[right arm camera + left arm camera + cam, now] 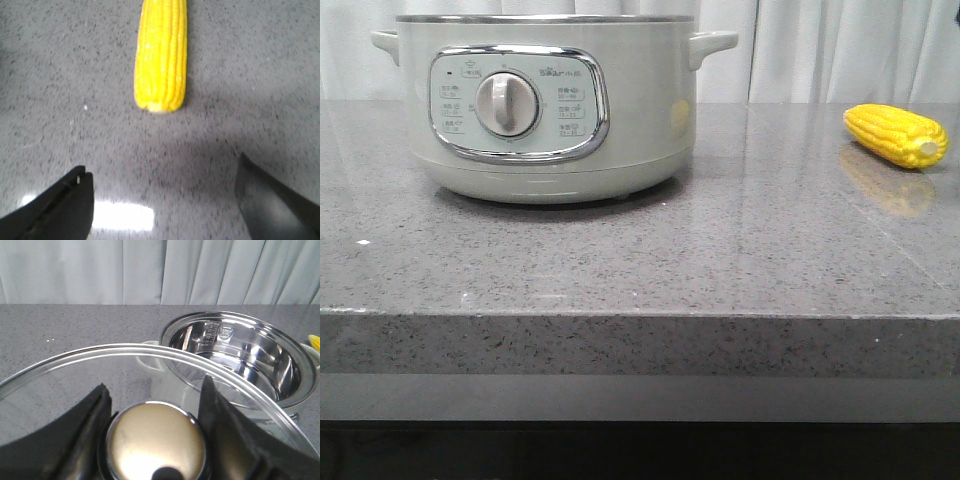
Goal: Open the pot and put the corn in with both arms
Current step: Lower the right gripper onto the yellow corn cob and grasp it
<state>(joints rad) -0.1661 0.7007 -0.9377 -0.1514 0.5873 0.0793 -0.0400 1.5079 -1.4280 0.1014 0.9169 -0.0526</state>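
one corn (pixel 897 135) on side, stub end toward front-right.

The left claw (pixel 152 405) had its two dark fingers (pixel 90 420) closed on the round metal knob (pixel 156 440) of a glass lid (pixel 75 370). The right claw (pixel 162 200) hung spread wide, fingers (pixel 65 205) apart, gripping nothing, well above the surface (pixel 250 75)

The round pale cream-green cooker pot (pixel 545 105) has a smooth, glossy shell, a chrome-framed panel and a mirror-bright steel inner bowl (pixel 240 352). The clear glass lid (pixel 125 375) carries a polished metal knob (pixel 156 440). The speckled grey stone-like countertop (pixel 720 250) shines under the bumpy yellow corn cob (pixel 897 135).
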